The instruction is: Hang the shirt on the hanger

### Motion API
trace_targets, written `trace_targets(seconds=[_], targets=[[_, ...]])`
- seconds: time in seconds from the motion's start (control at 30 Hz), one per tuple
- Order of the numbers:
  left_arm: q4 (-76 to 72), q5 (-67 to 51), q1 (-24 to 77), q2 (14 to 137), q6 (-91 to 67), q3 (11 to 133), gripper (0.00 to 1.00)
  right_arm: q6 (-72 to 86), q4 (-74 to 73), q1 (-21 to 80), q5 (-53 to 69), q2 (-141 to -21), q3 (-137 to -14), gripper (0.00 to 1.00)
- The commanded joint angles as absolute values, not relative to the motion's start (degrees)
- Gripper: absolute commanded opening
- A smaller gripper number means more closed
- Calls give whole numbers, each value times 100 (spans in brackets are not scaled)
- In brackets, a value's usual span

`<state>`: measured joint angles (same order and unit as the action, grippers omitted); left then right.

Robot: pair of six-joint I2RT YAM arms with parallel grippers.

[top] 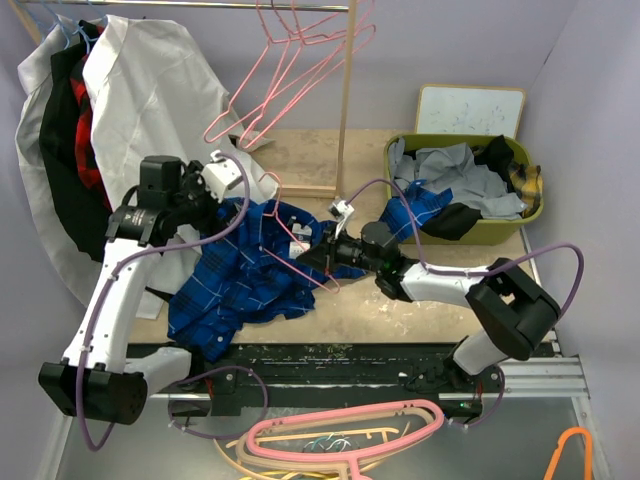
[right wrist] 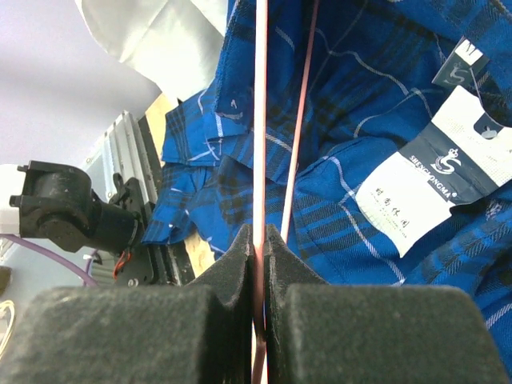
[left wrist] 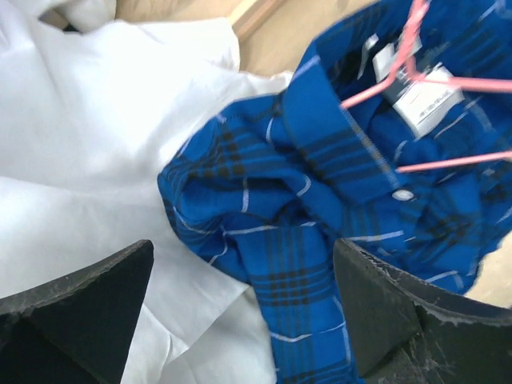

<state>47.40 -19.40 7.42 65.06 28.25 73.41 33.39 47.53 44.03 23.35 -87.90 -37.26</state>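
The shirt (top: 240,285) lies crumpled on the table (top: 400,300), one edge on the white garment (left wrist: 96,144). The hanger (top: 296,243) is partly inside it (near the label), its thin bar pinched between the closed fingers of the right gripper (right wrist: 258,248). The left gripper (left wrist: 242,260) hovers wide open above the shirt and holds nothing.

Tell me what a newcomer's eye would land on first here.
The royal-blue checked shirt crumpled mid-table grabs the eye first, with the thin pink hanger partly inside it. The right gripper is pinched shut on that hanger's wire, while the left gripper hovers open over the shirt's bunched edge.
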Motion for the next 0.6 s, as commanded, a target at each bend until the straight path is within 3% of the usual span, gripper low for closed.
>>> trace_targets(seconds=[0.0,0.1,0.23,0.37,0.43,0.57], targets=[[3879,-1195,738,6561,3747,6800,89,3175,5478,4339,2580,-8665,-3760,0],[3327,-1061,738,6716,3760,6618,65,3233,5676,4309,2618,-8575,-3587,0],[2867,-792,738,7111,3793,6601,47,3424,5939,4225,2632,-8400,-3399,0],[2328,-281,730,7575,3818,6660,8,3550,6080,4174,2798,-8325,-3347,0],[2140,-13,698,7837,3754,6786,0,3664,6234,4154,2908,-8302,-3332,0],[2175,126,659,8224,3579,7188,0,3890,6478,4110,3085,-8296,-3355,0]])
